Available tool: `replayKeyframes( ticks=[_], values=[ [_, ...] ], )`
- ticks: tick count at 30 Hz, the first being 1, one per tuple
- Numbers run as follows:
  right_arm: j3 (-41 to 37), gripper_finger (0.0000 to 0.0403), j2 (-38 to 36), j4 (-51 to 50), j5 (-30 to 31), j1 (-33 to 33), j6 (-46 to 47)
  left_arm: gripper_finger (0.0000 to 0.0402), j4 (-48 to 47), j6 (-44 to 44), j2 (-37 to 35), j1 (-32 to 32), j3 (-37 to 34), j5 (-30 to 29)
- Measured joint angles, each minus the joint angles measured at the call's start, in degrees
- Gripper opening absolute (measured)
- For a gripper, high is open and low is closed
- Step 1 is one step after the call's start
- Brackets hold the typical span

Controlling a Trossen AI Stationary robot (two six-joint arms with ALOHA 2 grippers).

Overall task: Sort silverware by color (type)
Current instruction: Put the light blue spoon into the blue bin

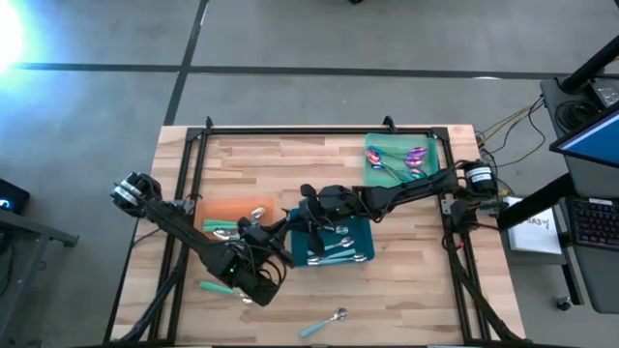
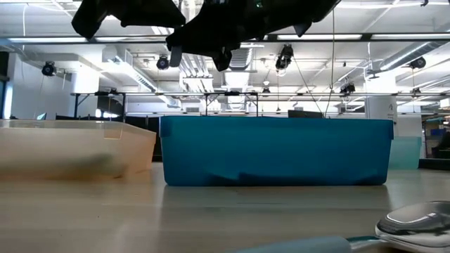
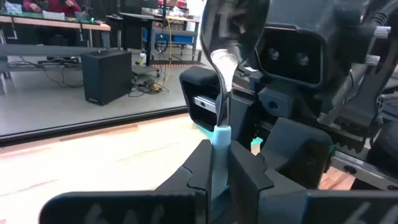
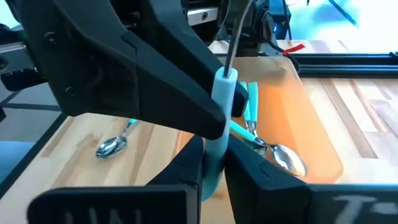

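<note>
Sorting is partly done. The green tray (image 1: 401, 158) near the desk's far right corner holds iridescent purple silverware, the teal tray (image 1: 334, 244) at the desk's middle holds several teal-handled pieces, and the orange tray (image 1: 232, 220) beside it holds a few more. A loose spoon (image 1: 329, 320) lies by the near edge. Over the teal tray, the left gripper (image 3: 214, 165) is clamped on a teal-handled spoon (image 3: 227, 37) with a shiny bowl, and the right gripper (image 4: 211, 155) pinches the same handle.
</note>
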Motion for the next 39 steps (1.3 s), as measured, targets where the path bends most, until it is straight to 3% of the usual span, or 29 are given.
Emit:
replayKeyframes(
  ticks=[9,14,23,30,39],
  values=[
    [0.06,0.0028,-1.16,-7.38,0.83,-0.14,0.0,0.0059,1.75,5.03,-0.27,0.15,1.06,2.7],
    [0.91,0.0028,-4.87,-18.94,5.37,-0.36,0.04,0.0091,1.27,9.02,-0.3,0.13,1.98,5.03],
    [1.84,0.0028,-8.39,-42.03,5.5,0.03,8.45,0.0107,-1.25,13.46,-0.74,0.11,2.14,8.6],
    [0.94,0.0028,-7.82,-49.82,5.4,2.08,14.82,0.0107,-4.25,13.98,-1.68,0.1,2.14,17.1],
    [0.68,0.0028,-7.41,-53.92,3.47,4.82,20.73,0.0107,-9.31,13.99,-2.58,-0.02,3.71,33.94]
  ],
)
